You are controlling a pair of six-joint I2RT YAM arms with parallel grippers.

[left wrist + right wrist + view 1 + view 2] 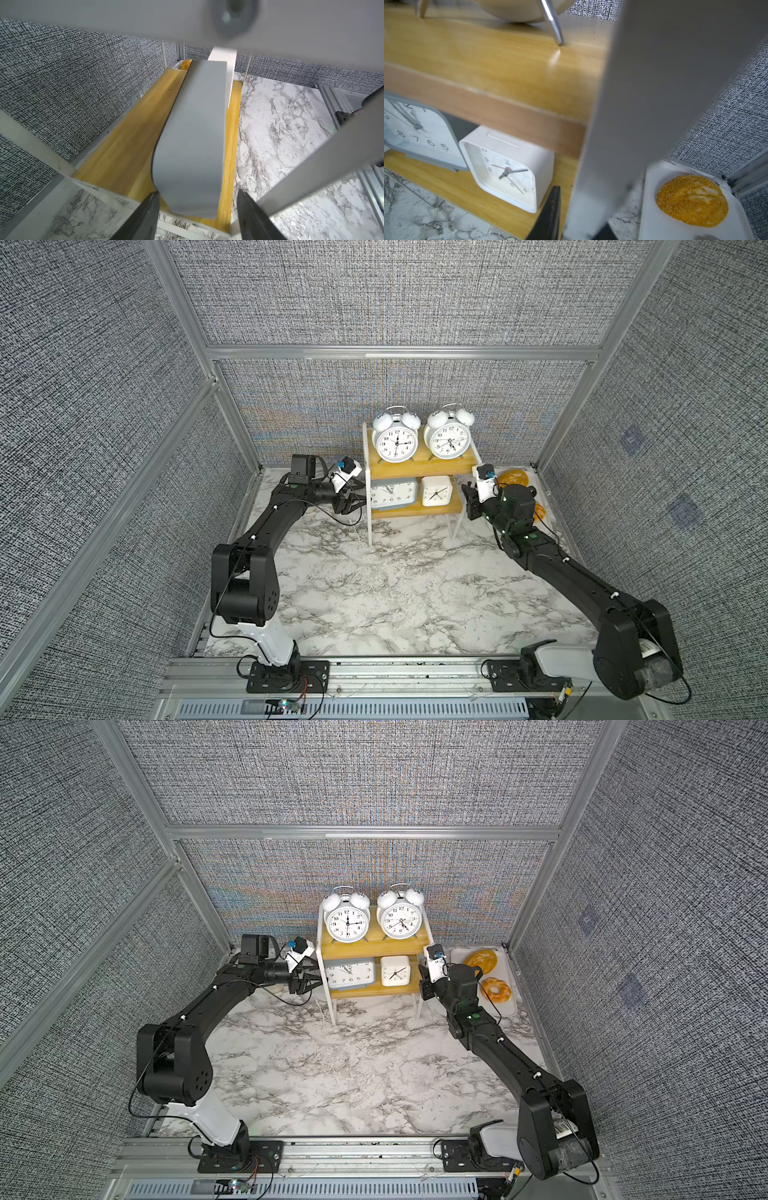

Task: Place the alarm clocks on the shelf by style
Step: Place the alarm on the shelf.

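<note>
The shelf stands at the back of the table. Two round white twin-bell alarm clocks sit side by side on its top board. On the lower board stand the grey-blue rectangular clock and the small white square clock. My left gripper is open at the shelf's left end, a finger on each side of the grey-blue clock's end, with a gap on one side. My right gripper is at the shelf's right end, shut on its white upright.
A white tray with two pieces of bread lies at the back right, just behind my right wrist. Grey walls close in the back and both sides. The marble tabletop stretches in front of the shelf.
</note>
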